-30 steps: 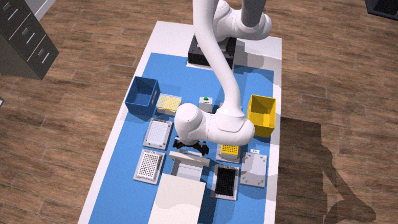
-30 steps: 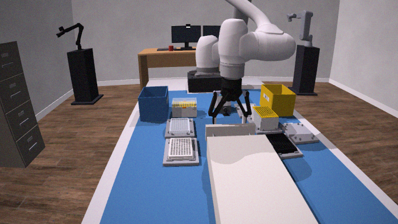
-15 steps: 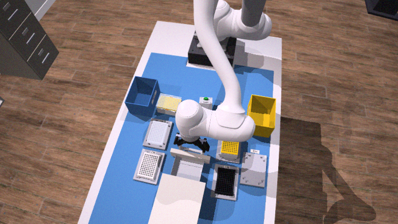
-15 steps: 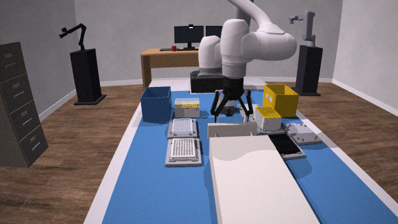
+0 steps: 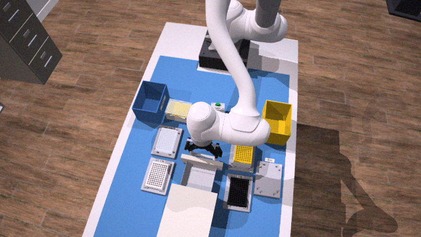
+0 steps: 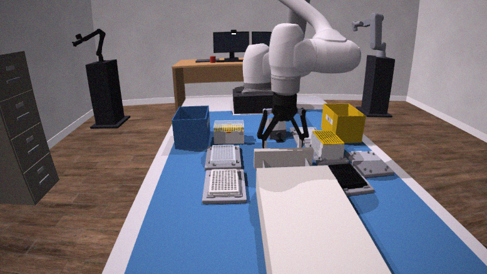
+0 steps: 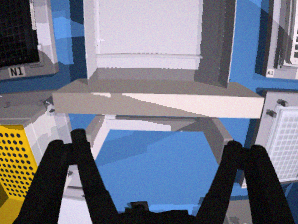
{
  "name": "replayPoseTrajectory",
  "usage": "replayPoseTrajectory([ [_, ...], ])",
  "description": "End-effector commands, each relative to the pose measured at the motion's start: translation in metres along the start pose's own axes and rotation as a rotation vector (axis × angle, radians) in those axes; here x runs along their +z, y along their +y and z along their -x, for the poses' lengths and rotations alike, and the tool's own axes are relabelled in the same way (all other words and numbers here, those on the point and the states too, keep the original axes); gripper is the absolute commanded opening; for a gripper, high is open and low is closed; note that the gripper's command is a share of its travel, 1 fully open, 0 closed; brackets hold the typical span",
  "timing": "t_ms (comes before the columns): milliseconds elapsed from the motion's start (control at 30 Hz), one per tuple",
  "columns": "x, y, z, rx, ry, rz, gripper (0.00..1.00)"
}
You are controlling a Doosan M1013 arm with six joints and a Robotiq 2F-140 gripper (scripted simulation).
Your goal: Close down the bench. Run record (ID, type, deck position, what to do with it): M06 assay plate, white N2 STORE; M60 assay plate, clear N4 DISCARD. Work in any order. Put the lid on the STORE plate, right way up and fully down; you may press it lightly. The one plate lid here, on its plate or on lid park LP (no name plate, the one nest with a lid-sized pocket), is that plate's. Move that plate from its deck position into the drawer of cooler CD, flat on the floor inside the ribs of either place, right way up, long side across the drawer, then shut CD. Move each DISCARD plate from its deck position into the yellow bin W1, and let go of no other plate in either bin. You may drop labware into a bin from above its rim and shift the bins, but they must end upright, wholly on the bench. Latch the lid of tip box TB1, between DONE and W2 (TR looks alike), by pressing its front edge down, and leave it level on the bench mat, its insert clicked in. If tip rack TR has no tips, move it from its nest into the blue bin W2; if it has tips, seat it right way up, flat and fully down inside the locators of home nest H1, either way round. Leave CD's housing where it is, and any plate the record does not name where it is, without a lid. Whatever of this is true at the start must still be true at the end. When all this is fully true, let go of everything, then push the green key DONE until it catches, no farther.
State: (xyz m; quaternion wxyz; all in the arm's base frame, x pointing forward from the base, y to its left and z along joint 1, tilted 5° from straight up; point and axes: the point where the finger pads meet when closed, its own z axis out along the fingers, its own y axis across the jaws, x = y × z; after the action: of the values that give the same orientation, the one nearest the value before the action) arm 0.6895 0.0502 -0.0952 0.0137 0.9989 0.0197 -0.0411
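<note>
My gripper [image 5: 203,150] [image 6: 281,142] [image 7: 156,119] points down just behind the drawer of cooler CD [image 5: 188,211] [image 6: 306,218] and is shut on the drawer handle [image 5: 203,155] [image 7: 156,124]. The drawer front [image 5: 201,162] [image 6: 282,158] [image 7: 160,99] stands pulled out, and the drawer floor [image 5: 201,178] [image 7: 149,23] shows bare. The white plate [image 5: 157,175] [image 6: 223,182] and the clear plate [image 5: 166,139] [image 6: 223,152] sit in their nests left of the drawer. Tip box TB1 [image 5: 178,109] [image 6: 228,132] stands beside the blue bin W2 [image 5: 150,101] [image 6: 190,127]. Tip rack TR [image 5: 243,153] [image 6: 327,142] has a yellow top.
The yellow bin W1 [image 5: 278,122] [image 6: 343,121] stands at the right edge. A black plate [image 5: 238,191] [image 6: 348,176] sits right of the cooler. Empty nest H1 [image 5: 268,178] [image 6: 369,163] lies beside it. The green key DONE [image 5: 217,104] is behind my arm.
</note>
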Motion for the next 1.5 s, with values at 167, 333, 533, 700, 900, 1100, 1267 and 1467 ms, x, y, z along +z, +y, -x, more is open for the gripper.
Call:
replayPoseTrajectory([
  [167, 0.000, 0.000, 0.011, 0.000, 0.000, 0.000, 0.00],
  [333, 0.000, 0.000, 0.017, 0.000, 0.000, 0.000, 0.00],
  [533, 0.000, 0.000, 0.022, 0.000, 0.000, 0.000, 0.00],
  [700, 0.000, 0.000, 0.029, 0.000, 0.000, 0.000, 0.00],
  [900, 0.000, 0.000, 0.035, 0.000, 0.000, 0.000, 0.00],
  [1100, 0.000, 0.000, 0.042, 0.000, 0.000, 0.000, 0.00],
  [1267, 0.000, 0.000, 0.043, 0.000, 0.000, 0.000, 0.00],
  [1467, 0.000, 0.000, 0.043, 0.000, 0.000, 0.000, 0.00],
])
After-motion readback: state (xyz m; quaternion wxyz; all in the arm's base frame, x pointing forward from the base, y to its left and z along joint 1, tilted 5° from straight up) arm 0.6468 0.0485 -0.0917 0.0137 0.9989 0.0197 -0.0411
